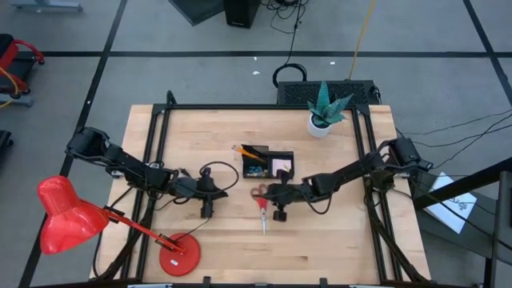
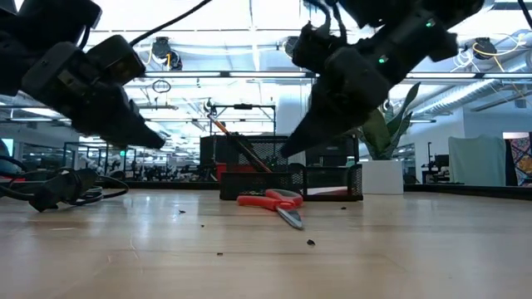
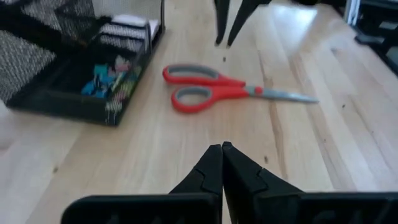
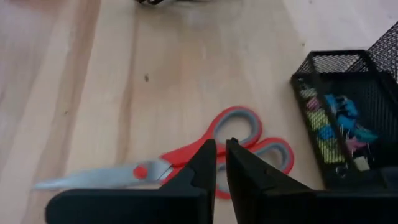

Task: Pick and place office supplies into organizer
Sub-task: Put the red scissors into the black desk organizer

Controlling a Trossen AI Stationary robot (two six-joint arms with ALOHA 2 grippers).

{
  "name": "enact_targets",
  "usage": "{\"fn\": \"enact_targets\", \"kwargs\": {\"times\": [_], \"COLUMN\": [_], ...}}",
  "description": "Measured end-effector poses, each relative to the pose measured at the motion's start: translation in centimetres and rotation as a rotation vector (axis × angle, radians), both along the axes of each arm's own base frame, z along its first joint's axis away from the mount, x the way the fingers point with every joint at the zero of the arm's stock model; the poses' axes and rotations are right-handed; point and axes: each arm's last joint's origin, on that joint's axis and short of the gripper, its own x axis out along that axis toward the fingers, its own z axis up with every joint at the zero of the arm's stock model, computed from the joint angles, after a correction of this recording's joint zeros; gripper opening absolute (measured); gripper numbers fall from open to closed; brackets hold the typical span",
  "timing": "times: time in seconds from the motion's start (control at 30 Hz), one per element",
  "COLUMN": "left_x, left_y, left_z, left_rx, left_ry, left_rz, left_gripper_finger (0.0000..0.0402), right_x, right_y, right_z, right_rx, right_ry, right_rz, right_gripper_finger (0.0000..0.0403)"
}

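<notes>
Scissors [image 1: 262, 206]: red handles with grey lining, flat on the worktop [image 1: 336, 248], just in front of the organizer, blades pointing away from it toward the front edge; not held.
Organizer [image 1: 269, 164]: black mesh tray near the middle of the worktop, taller compartment on the left side in the high view, lower flat one beside it.
Pencils [image 1: 250, 151]: orange, leaning out of the taller compartment.
Clips [image 3: 99, 79]: blue, with some pink and green ones, inside a low compartment of the organizer.
Right pincer [image 1: 279, 210]: hanging above the worktop, just beside the scissors handles; fingers almost pressed together with a thin gap, pinching nothing.
Left pincer [image 1: 206, 210]: above bare wood, apart from the scissors on their left side; fingers pressed fully together, pinching nothing.
Lamp [image 1: 68, 214]: red, at the front left of the worktop.
Plant pot [image 1: 320, 126]: white, behind the organizer to the right, with a green plant.
</notes>
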Motion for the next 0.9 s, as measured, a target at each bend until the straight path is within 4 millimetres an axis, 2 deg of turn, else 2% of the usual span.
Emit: {"fn": "enact_targets", "kwargs": {"times": [0.2,0.4,0.53,0.7,0.9], "left_x": [0.1,0.1,0.1,0.1,0.0], "left_y": [0.0,0.3,0.4,0.4,0.4], "left_z": [0.2,0.2,0.1,-0.1,-0.1], "left_rx": [0.013,0.024,0.028,0.040,0.040], "left_ry": [-0.026,-0.020,-0.009,0.006,0.008], "left_rz": [0.004,0.032,0.036,0.032,0.032], "left_gripper_finger": [0.0017,0.0005,0.0017,0.0026,0.0006], "right_x": [1.2,1.5,1.6,1.7,1.7], "right_y": [-1.5,-1.7,-1.7,-2.2,-2.4], "right_z": [-0.7,-2.7,-3.5,-3.9,-4.0], "right_rx": [0.163,0.179,0.183,0.175,0.236], "right_ry": [-0.033,0.014,0.036,0.045,0.083], "right_rz": [0.011,-0.014,-0.038,-0.026,0.136], "right_gripper_finger": [0.0046,0.0092,0.0111,0.0112,0.0110]}}
